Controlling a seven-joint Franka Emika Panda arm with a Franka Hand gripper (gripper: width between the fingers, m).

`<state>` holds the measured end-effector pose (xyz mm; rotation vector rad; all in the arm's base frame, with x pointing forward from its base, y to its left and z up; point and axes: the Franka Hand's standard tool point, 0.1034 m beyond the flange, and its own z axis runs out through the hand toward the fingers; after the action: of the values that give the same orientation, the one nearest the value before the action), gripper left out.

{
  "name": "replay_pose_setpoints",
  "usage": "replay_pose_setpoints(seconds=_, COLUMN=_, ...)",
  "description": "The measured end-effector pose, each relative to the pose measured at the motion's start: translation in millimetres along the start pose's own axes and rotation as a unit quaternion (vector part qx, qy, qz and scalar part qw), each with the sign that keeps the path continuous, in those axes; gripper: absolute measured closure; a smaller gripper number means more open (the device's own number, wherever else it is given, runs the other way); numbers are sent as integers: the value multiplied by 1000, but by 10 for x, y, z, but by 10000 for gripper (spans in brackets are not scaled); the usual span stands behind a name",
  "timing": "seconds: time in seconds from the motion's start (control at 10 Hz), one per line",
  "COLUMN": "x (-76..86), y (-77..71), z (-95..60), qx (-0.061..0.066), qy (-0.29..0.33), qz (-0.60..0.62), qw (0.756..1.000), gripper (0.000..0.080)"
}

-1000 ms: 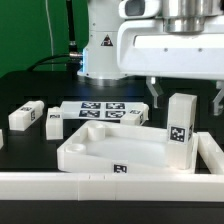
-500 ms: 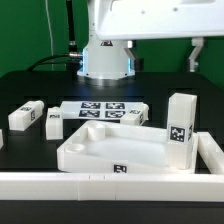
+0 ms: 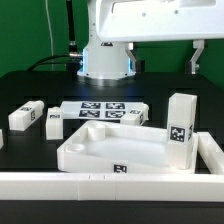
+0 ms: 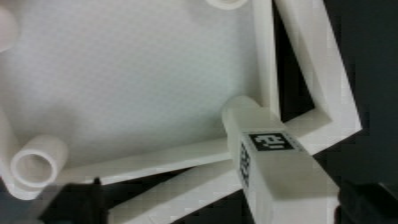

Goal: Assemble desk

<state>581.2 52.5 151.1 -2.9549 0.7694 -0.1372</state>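
Note:
The white desk slab [image 3: 100,145] lies rim up at the front middle. One white leg [image 3: 180,125] stands upright at its right corner in the exterior view, tag facing the camera. Two loose legs [image 3: 25,117] [image 3: 55,120] lie to the slab's left. Another tagged block [image 3: 134,114] lies by the marker board's right end. My gripper [image 3: 165,55] hangs high above the slab, open and empty. The wrist view looks down on the slab [image 4: 125,90] and the upright leg [image 4: 267,150], with the gripper [image 4: 222,203] well above them, jaws wide apart.
The marker board [image 3: 95,110] lies flat behind the slab. A long white rail [image 3: 100,185] runs along the front and turns up the exterior view's right side [image 3: 212,150]. The robot base [image 3: 105,60] stands at the back.
The gripper has risen and moved sideways from just above the slab and upright leg, mostly in the first half second. It stays open. The parts have not moved.

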Motion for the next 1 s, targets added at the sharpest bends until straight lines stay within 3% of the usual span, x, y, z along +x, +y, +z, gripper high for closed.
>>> replay_pose_setpoints(seconds=0.2, x=-22, y=7, z=-1, qx=2, qy=3, qz=-1, qw=1000, gripper=150)
replay_pose_setpoints(seconds=0.4, x=-432, y=280, z=58, qx=6, qy=14, qz=-1, qw=1000, gripper=150)
replay_pose_setpoints(seconds=0.5, x=-561, y=414, z=123, qx=4, qy=16, qz=-3, qw=1000, gripper=150)
replay_pose_setpoints(seconds=0.7, x=-623, y=576, z=259, qx=3, qy=29, qz=-23, qw=999, gripper=150)
replay_pose_setpoints(seconds=1.0, x=-611, y=566, z=264, qx=3, qy=27, qz=-27, qw=999, gripper=150)
